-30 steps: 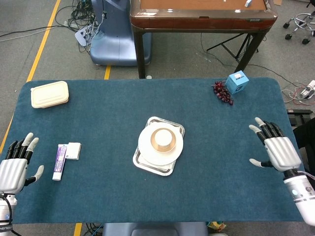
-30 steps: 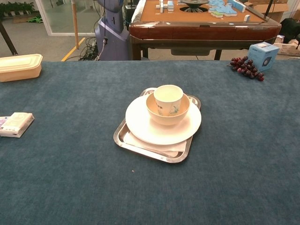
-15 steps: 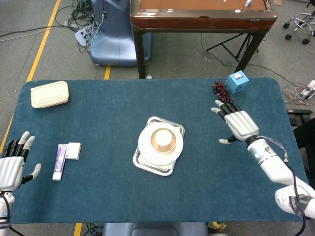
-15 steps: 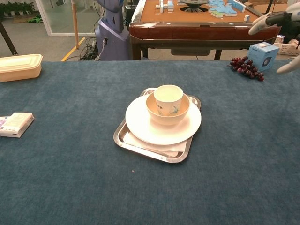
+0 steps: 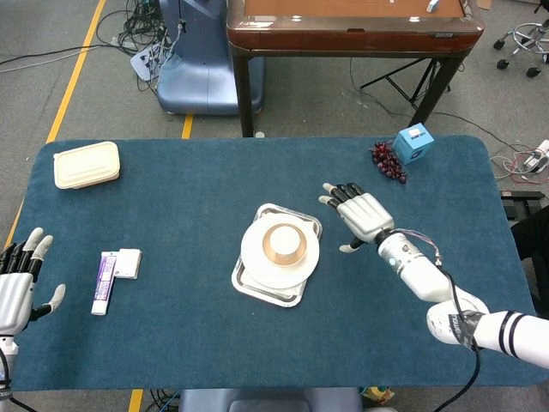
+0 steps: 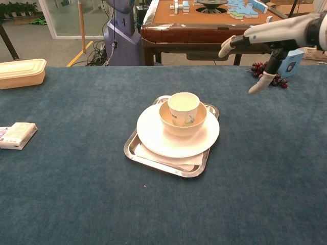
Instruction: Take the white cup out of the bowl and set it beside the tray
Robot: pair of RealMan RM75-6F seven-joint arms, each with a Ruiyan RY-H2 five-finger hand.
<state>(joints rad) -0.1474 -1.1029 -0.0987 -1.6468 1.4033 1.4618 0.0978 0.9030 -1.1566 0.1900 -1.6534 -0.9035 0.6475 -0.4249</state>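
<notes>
Blue felt table [image 5: 189, 223], and mid-table sits the metal tray [image 6: 134, 148] with a white plate [image 6: 153, 133] on it, the tan bowl [image 6: 181, 125] on the plate, and the white cup [image 6: 183, 105] standing upright inside the bowl, so the cup is not out yet. Your right hand [image 5: 360, 213] hovers above the table just right of the tray, fingers spread, holding nothing; in the chest view that same right hand [image 6: 258, 42] is up high and clear of the cup. Your left hand [image 5: 15, 283] sits at the far left table edge, fingers apart, empty, well away from the work; leave it there. The step, as I read it, is the reach-in for the cup. Come over the bowl from the right and above, thumb on one side of the cup wall and fingers on the other, and take hold up near the part that stands proud of the bowl rim; going lower likely jams the fingers against the bowl. Lift straight up before moving sideways, or the cup may drag the bowl and slide the plate across the tray. Bare felt to the right of the tray looks like the easy spot to set it down, upright, near the tray but not touching. Keep clear of the grapes [image 5: 388, 161] and blue box [image 5: 413, 142] at the far right corner.
</notes>
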